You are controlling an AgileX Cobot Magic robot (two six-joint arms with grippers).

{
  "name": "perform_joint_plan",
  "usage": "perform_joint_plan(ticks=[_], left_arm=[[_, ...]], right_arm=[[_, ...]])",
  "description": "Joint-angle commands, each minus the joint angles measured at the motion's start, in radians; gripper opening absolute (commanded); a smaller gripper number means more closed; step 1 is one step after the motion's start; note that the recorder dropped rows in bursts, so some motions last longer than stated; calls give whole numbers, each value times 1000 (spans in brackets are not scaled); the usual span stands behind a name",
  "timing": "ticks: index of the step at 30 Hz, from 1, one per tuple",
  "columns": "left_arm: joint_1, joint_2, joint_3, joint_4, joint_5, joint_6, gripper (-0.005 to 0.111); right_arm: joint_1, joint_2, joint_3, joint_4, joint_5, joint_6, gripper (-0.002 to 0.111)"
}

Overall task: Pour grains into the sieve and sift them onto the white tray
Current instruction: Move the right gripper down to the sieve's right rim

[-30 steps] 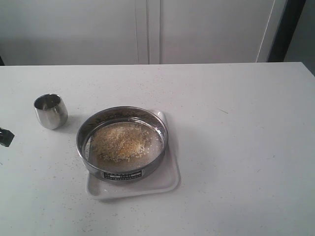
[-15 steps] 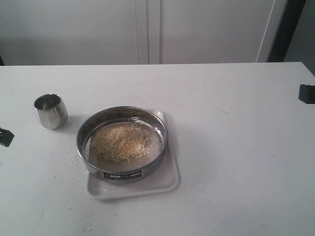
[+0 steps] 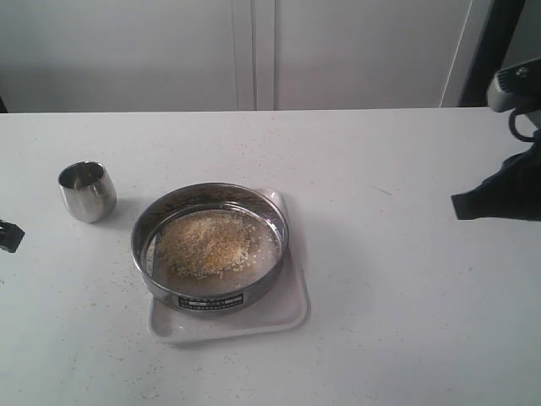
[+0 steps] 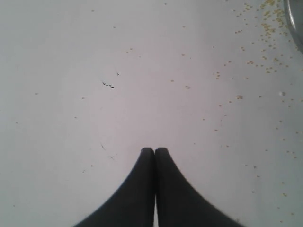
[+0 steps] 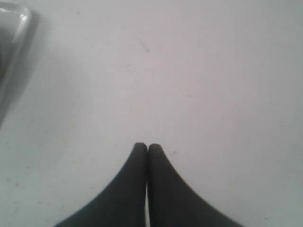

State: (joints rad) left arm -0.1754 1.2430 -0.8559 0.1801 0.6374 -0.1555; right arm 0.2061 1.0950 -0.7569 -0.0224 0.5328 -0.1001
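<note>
In the exterior view the sieve [image 3: 210, 247] sits on the white tray [image 3: 283, 315] near the middle of the tabletop [image 3: 389, 296], and the grains [image 3: 207, 244] lie heaped on its mesh, a pale and yellow mix. A small steel cup [image 3: 87, 191] stands upright near the sieve, apart from it, and from here it looks empty. I therefore judge the pour done and the sifting step in hand. I cannot tell what has dropped through, because the sieve covers that part of the tray. The left hand [image 3: 8, 235] only peeks in at the left edge, and the right hand [image 3: 458, 205] hangs at the right edge, well apart from the sieve. Neither carries anything. In the left wrist view the left hand's fingertips [image 4: 147, 152] are pressed together over bare tabletop with nothing between them. Stray yellow granules [image 4: 265, 33] are scattered toward a curved steel edge [image 4: 296, 21] in the corner, and I cannot say whether that is the cup or the sieve. In the right wrist view the right hand's fingertips [image 5: 140, 147] are likewise pinched together on nothing. A rounded glossy corner, which I take for the tray, shows far off at the frame's edge. I judge that the next move needs one hand to spread its fingers, reach the sieve's rim and take the wall. It would then shake the sieve level over the tray so nothing spills past the rim.
</note>
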Motion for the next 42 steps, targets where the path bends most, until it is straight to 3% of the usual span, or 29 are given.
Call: perform_joint_plan(ticks=[1,6,20,23,33,42], left_arm=[[-7,-10,7,-8,7,-1,0],[-7,-10,7,-8,7,-1,0],[-7,-10,7,-8,7,-1,0],[-7,-10,7,-8,7,-1,0],[-7,-10,7,-8,7,-1,0],[-7,-10,7,-8,7,-1,0]], right_arm=[[30,56,-46,220,40,-213,0],[93,131,-104,332,68,-299,0],[273,436,-334,329,120,-297,1],[298,495,-386,329,126,-295,10],[332,689,-568,318,150,-277,60],[332,879,-758,196,178,-142,58]])
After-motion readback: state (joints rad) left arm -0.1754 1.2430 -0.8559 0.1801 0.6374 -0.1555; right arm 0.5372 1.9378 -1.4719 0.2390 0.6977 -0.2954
